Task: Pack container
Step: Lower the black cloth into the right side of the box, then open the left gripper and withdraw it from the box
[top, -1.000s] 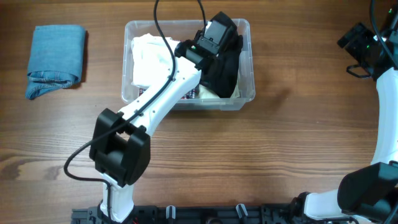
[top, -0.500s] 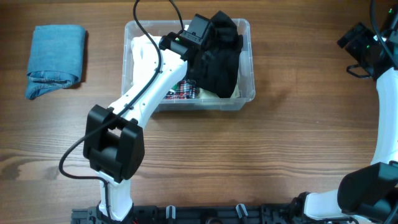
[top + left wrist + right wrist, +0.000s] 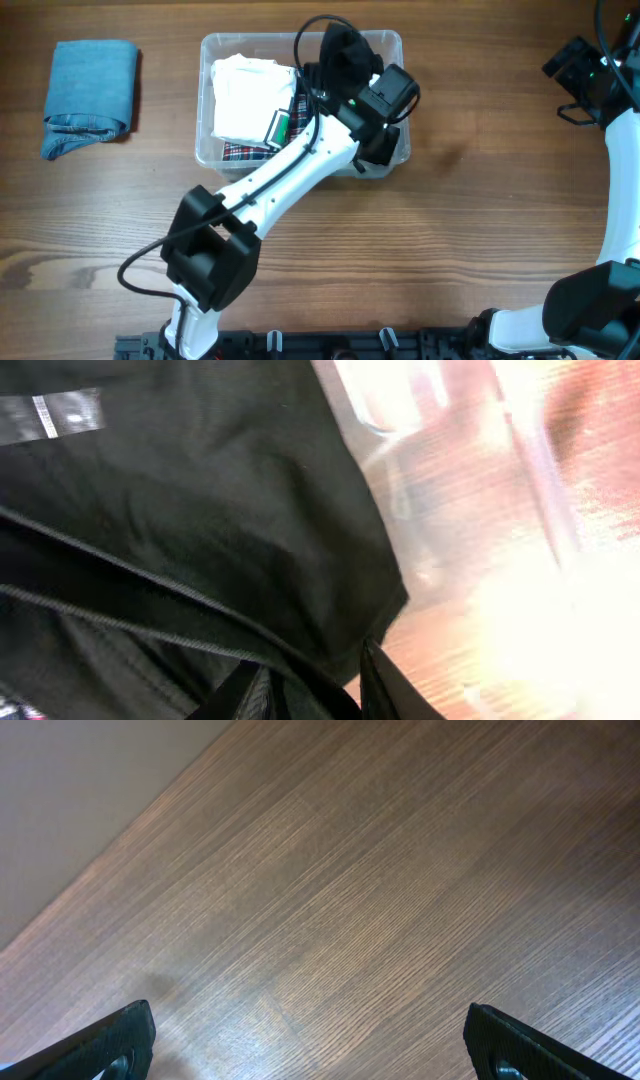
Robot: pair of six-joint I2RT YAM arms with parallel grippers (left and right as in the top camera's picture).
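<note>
The clear plastic container (image 3: 205, 150) stands at the table's upper middle. It holds a folded white cloth (image 3: 245, 95), a plaid cloth (image 3: 243, 152) and a black cloth (image 3: 345, 50) on its right side. My left gripper (image 3: 375, 140) is inside the container near its front right corner. In the left wrist view the black cloth (image 3: 200, 510) covers the left and middle of the picture, and a fold of it sits between the near-closed fingers (image 3: 310, 685). The container's clear wall (image 3: 530, 450) shows beside them. My right gripper (image 3: 580, 65) is open and empty over bare wood (image 3: 310, 1040) at the far right.
A folded blue denim cloth (image 3: 90, 85) lies on the table at the far left, apart from the container. The left arm stretches diagonally from its base (image 3: 205, 270) over the container's front wall.
My left gripper has swung from the container's top middle to its front right corner, with the black cloth. The white and plaid cloths now show more. The right arm has not moved.
</note>
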